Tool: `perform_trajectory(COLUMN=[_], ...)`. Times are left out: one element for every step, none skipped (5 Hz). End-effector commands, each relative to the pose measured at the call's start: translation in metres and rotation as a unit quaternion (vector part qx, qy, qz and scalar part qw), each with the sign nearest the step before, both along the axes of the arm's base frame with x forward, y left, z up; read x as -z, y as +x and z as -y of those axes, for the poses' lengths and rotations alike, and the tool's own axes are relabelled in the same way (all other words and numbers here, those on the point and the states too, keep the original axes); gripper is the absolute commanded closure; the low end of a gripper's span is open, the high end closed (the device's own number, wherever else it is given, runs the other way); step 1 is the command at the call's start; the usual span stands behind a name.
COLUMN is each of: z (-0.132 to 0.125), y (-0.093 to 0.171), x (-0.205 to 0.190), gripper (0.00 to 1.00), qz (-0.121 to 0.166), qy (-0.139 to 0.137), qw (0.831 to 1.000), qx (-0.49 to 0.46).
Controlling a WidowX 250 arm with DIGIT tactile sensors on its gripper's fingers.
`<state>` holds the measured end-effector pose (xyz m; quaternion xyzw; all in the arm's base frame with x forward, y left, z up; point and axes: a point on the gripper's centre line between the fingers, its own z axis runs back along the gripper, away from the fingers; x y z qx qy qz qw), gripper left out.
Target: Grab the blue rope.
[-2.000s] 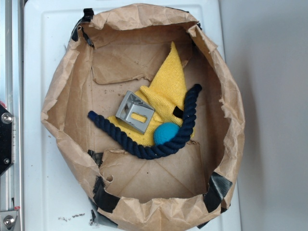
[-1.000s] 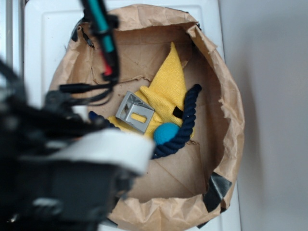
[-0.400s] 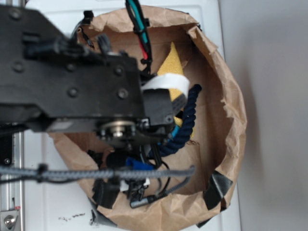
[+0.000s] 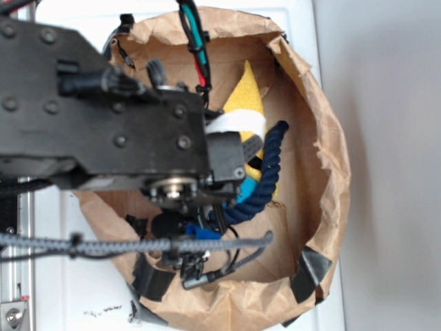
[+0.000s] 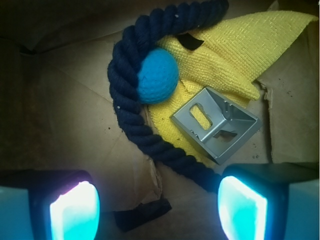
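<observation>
The blue rope [image 5: 131, 107] is a thick navy twisted length that curves across the brown paper floor around a teal ball [image 5: 157, 76] and over a yellow cloth [image 5: 235, 55]. In the exterior view only its right part [image 4: 265, 178] shows past the arm. My gripper [image 5: 157, 210] is open and empty, its two glowing pads at the bottom of the wrist view. It hovers above the paper just short of the rope's lower end, which runs toward the right pad [image 5: 242, 207].
A grey metal bracket [image 5: 216, 123] lies on the cloth beside the rope. A strip of black tape [image 5: 142, 215] sits on the paper between the pads. The crumpled paper bag wall [image 4: 331, 158] rings everything. The black arm [image 4: 103, 124] covers the bag's left half.
The arm swung in from the left over the bag, and now hides the bracket, part of the ball and the rope's left part in the exterior view. It shifted slightly since the last frame.
</observation>
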<state>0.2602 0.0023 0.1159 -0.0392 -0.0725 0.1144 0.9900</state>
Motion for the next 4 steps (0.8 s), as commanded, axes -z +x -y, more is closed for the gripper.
perform_trajectory(z=[-0.001, 0.012, 0.030, 0.045], y=[-0.003, 0.001, -0.003, 0.002], x=[0.019, 0.047, 0.059, 0.062], gripper=[0.00, 0.00, 0.00, 0.00], qz=[0.007, -0.008, -0.010, -0.004], qy=[0.022, 0.036, 0.030, 0.018], qw=[1.000, 0.999, 0.999, 0.999], qx=[-0.001, -0.010, 0.012, 0.029])
